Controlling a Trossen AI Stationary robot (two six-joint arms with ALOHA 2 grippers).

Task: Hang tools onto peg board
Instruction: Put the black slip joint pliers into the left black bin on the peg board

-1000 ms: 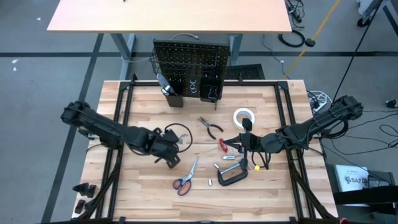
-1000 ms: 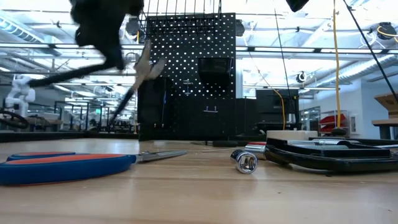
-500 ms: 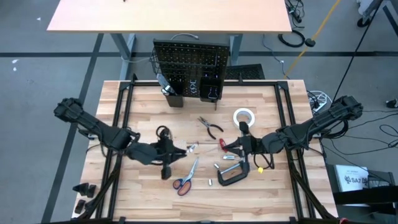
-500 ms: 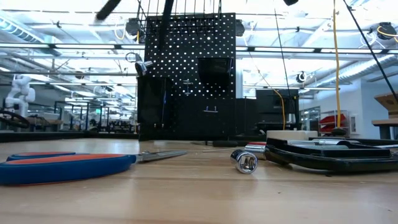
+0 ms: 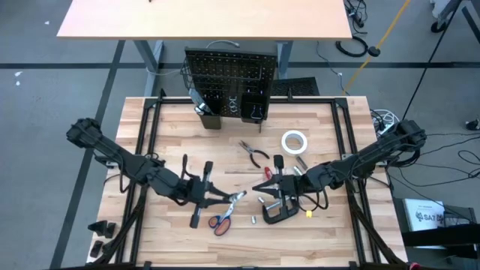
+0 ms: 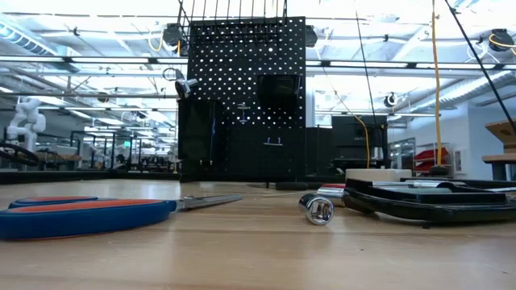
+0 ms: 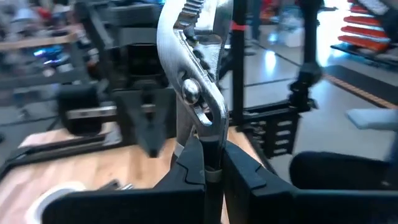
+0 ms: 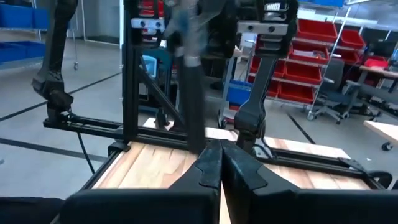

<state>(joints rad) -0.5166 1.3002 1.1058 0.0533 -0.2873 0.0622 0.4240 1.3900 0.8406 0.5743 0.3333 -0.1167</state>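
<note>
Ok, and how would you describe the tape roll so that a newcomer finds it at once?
Start at the wooden table and find the black peg board standing at its far edge. In front of the board, toward the right arm's side, the tape roll lies flat on the wood. It is the only white ring there; the pliers beside it are long and dark-handled.

**Workshop surroundings around the butcher-block table**

A light wooden tabletop (image 5: 172,120) sits inside a black metal frame (image 5: 147,112). Beyond its far edge stands a second, bare tan table (image 5: 202,19) on grey legs. The floor (image 5: 45,90) is grey with dark taped lines. Black cables (image 5: 352,46) coil on it near a yellow line (image 5: 390,26). At table height, the room behind shows ceiling lights, steel trusses and a white robot arm (image 6: 20,117) far off. Red storage bins (image 8: 320,62) fill shelves in the background, with an office chair (image 8: 333,102) beside them.
</note>
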